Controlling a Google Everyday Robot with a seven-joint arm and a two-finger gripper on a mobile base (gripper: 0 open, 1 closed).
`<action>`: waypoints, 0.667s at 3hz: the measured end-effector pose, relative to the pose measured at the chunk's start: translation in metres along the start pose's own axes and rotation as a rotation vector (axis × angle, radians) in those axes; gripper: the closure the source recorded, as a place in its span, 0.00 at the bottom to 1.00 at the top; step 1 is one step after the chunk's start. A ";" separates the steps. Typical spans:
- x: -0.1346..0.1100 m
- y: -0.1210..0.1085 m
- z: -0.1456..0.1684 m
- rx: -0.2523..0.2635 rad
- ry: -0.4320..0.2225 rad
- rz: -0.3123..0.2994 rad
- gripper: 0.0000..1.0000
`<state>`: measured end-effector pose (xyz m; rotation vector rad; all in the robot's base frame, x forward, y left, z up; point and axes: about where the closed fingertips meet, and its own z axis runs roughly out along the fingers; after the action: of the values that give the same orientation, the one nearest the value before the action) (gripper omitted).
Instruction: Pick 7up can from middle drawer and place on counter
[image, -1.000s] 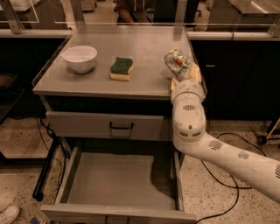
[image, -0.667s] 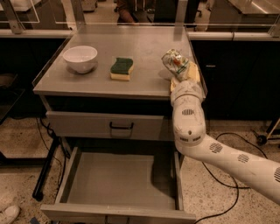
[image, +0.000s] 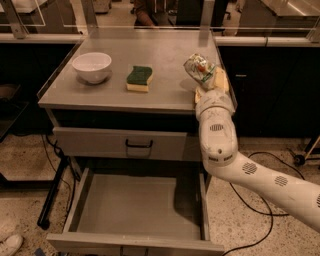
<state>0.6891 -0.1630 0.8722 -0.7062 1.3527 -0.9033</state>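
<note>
The dented silvery-green 7up can (image: 198, 67) with red and white marks is held tilted in my gripper (image: 209, 77), just above the right edge of the grey counter (image: 165, 52). The gripper is shut on the can, its yellowish fingers (image: 220, 79) to the can's right. My white arm rises from the lower right beside the cabinet. The open middle drawer (image: 135, 207) lies below with a bare grey floor.
A white bowl (image: 92, 66) stands at the counter's left and a green-and-yellow sponge (image: 139, 78) at its middle. A shut upper drawer with a black handle (image: 138, 144) sits under the counter. Clear side guards edge the top. Cables lie on the floor.
My gripper has carried the can slightly left, away from the counter's right edge. Bowl, sponge and drawer have not moved.
</note>
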 end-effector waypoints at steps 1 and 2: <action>-0.003 -0.018 0.003 0.018 -0.003 -0.012 1.00; -0.004 -0.029 0.005 0.032 -0.021 -0.040 1.00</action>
<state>0.6905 -0.1743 0.8992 -0.7187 1.3071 -0.9445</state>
